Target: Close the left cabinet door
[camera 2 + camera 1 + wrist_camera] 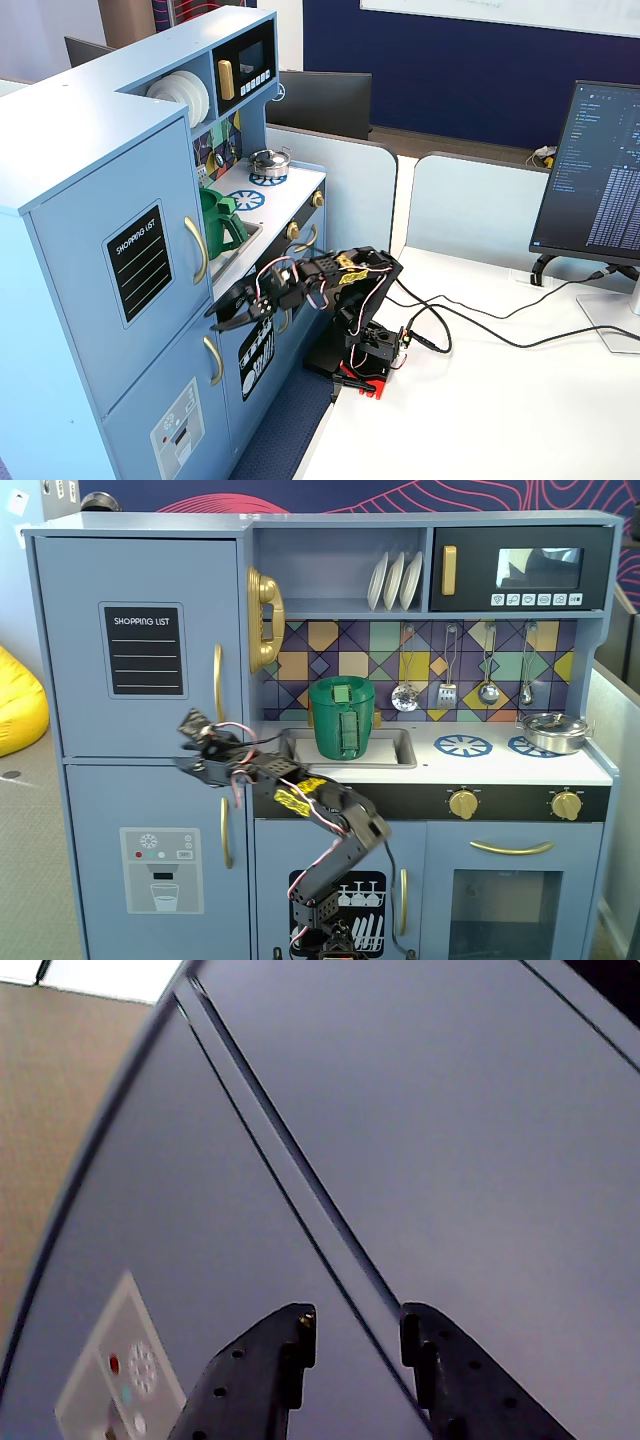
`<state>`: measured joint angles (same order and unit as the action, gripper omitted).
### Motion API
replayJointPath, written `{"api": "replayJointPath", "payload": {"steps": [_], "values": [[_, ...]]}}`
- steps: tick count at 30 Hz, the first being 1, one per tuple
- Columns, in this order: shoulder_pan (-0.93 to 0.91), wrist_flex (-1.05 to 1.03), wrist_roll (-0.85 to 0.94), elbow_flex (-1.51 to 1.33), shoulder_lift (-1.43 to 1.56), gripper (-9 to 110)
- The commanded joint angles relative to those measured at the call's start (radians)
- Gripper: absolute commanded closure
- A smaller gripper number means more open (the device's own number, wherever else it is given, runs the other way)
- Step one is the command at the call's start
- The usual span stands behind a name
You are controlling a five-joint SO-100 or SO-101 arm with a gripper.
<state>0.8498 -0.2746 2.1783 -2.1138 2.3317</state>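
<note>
The left cabinet door (140,645) with its SHOPPING LIST panel (146,650) is seen lying flush in the cabinet front in both fixed views, so the closing looks all but done. The gripper (355,1330) is held near the seam above the ice-dispenser door (150,865), jaws narrowly parted and empty (contact cannot be told). Any last push is best made flat and gently, clear of the gold handle (217,683).

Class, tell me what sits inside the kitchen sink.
A green bucket stands in the sink, filling about the middle half of it. The basin floor beneath the bucket is covered, and the bucket's inside is out of view.
</note>
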Motion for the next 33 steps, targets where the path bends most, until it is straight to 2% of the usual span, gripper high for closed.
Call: {"api": "replayJointPath", "payload": {"steps": [1,7,12,19,28,33], "values": [[-0.198,-0.270,-0.184,-0.052,0.230,101],[-0.583,-0.684,-0.241,-0.325,0.468,101],[-0.773,-0.937,-0.402,-0.543,0.635,101],[-0.822,-1.074,-0.698,-0.764,0.779,101],[-0.801,-1.177,-0.853,-0.884,0.844,101],[-0.807,-1.235,-0.824,-0.884,0.845,101]]}}
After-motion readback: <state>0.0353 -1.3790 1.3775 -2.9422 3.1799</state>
